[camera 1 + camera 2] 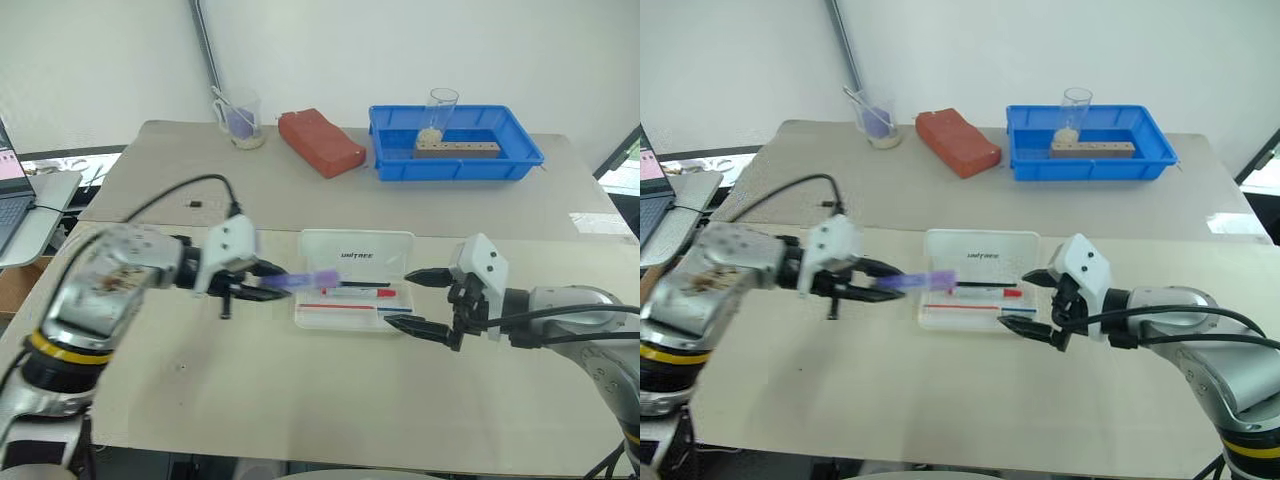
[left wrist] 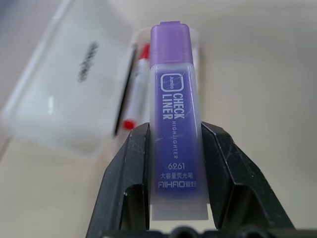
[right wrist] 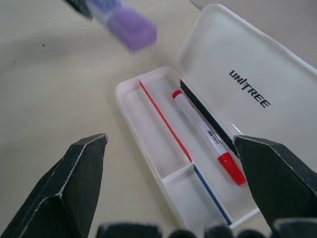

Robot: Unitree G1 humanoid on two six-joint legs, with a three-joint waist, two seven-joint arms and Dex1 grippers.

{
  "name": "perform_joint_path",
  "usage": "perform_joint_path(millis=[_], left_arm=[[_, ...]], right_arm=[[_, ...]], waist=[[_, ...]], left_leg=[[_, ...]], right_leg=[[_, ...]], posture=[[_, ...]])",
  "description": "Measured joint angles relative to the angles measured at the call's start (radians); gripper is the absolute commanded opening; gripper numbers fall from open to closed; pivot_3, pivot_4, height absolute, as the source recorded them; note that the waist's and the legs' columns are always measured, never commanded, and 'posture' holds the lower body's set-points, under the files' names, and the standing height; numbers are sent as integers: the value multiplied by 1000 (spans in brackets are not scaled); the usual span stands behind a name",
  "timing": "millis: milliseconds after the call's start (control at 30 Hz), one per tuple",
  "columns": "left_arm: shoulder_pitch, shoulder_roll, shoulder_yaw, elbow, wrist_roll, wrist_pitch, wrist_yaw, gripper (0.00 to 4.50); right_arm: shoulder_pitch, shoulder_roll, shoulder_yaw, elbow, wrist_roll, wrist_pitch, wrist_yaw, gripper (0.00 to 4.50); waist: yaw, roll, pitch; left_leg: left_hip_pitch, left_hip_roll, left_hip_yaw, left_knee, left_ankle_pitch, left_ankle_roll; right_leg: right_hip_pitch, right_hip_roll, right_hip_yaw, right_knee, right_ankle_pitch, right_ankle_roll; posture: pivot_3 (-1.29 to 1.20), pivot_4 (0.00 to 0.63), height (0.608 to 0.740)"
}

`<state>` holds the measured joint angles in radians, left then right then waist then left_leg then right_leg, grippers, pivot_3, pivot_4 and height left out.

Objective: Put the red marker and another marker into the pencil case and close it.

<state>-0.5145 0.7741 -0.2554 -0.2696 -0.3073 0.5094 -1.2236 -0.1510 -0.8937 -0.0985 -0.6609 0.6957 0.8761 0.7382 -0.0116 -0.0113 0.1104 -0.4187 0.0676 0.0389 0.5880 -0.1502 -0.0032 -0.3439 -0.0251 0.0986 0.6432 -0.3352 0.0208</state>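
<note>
**Op:** My left gripper is clamped on the purple highlighter, holding it in the air just left of the open pencil case. My right gripper is spread wide, beside the case's right end.

**Obs:** And the red marker?

**Op:** Lying in the tray, red cap, white barrel. My left wrist view reads the highlighter's label, "CHECK LINER"; my right wrist view shows the tray's divider and the lid's "UNITREE" print.

Black fingers clamp the purple highlighter above the open pencil case.
</note>
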Motion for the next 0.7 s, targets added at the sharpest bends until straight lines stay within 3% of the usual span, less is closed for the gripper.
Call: perform_joint_path(millis=[167, 500, 533, 700], left_arm=[[-3, -124, -145, 118, 133, -138, 41, 952], [-5, -193, -176, 261, 227, -276, 56, 952], [-5, -193, -176, 267, 228, -282, 56, 1979], [-5, -195, -170, 263, 224, -281, 51, 4248]], right_arm=[[55, -5, -42, -7, -15, 0, -6, 4500], [139, -5, -95, -62, -19, 0, -36, 4500], [140, -5, -102, -66, -19, 0, -38, 4500], [140, -6, -112, -64, -20, 0, -41, 4500]], waist=[[-1, -1, 0], [1, -1, 1], [1, -1, 1], [0, -1, 1]], left_leg=[[-1, 0, -1, 1, 0, 0], [-1, 0, -1, 2, 0, 0], [-1, 0, -1, 1, 0, 0], [0, 0, -2, 1, 0, 0]], right_leg=[[0, 1, 0, 0, 0, 0], [1, 0, 0, 0, 0, 1], [1, 0, 0, 0, 0, 1], [2, 0, -1, 0, 0, 1]], posture=[[0, 150, 740], [0, 150, 740], [0, 150, 740], [0, 150, 740]])
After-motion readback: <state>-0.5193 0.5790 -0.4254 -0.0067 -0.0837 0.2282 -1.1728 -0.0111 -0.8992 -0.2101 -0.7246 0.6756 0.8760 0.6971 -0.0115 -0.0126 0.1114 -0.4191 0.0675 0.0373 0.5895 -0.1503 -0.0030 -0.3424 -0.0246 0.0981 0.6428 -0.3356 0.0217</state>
